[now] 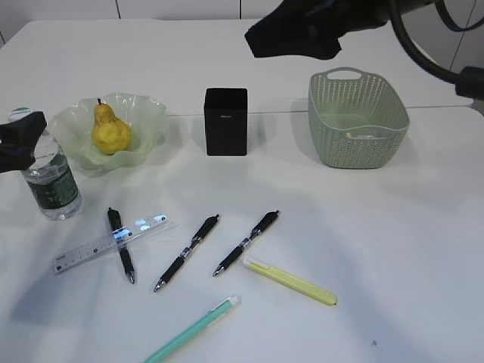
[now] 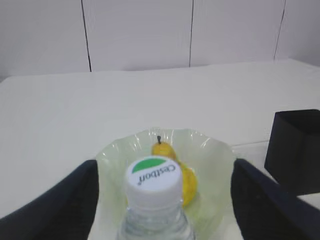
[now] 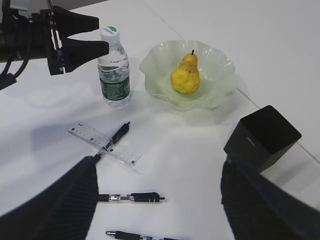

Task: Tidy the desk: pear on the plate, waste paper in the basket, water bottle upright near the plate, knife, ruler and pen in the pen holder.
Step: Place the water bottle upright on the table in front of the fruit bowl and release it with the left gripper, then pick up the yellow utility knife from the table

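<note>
The yellow pear (image 1: 110,130) lies on the pale green plate (image 1: 151,121). The water bottle (image 1: 51,181) stands upright left of the plate; its white cap (image 2: 152,177) sits between the open fingers of my left gripper (image 2: 162,170), which do not touch it. My right gripper (image 3: 157,165) is open and empty, high above the table (image 1: 295,34). The clear ruler (image 1: 110,242) lies across a black pen (image 1: 121,243). Two more black pens (image 1: 187,252) (image 1: 246,242), a yellow knife (image 1: 291,280) and a green pen (image 1: 195,329) lie on the table. The black pen holder (image 1: 225,121) stands at centre.
The green mesh basket (image 1: 357,117) stands at the right with something pale at its bottom. The left gripper also shows in the right wrist view (image 3: 95,35), beside the bottle's top. The white table has a seam behind the holder.
</note>
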### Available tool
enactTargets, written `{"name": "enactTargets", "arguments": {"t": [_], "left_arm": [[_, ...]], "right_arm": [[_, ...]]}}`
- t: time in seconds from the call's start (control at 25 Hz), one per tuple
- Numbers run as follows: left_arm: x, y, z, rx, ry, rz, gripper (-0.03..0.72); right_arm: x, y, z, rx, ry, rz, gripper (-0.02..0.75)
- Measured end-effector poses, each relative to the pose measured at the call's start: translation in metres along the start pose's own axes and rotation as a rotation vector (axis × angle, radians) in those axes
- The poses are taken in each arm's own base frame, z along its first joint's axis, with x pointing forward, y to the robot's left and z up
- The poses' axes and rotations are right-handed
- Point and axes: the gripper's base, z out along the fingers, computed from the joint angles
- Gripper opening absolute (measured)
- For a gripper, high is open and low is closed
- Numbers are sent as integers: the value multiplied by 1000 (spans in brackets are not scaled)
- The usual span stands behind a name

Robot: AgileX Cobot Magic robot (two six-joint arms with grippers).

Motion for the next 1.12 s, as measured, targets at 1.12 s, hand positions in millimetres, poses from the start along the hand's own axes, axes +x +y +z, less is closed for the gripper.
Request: {"name": "enactTargets", "arguments": {"t": [1.12], "left_arm": [[-82, -19, -30, 120, -66, -30, 587]], "right_arm": [[1, 2, 0, -19, 10, 4, 594]]}}
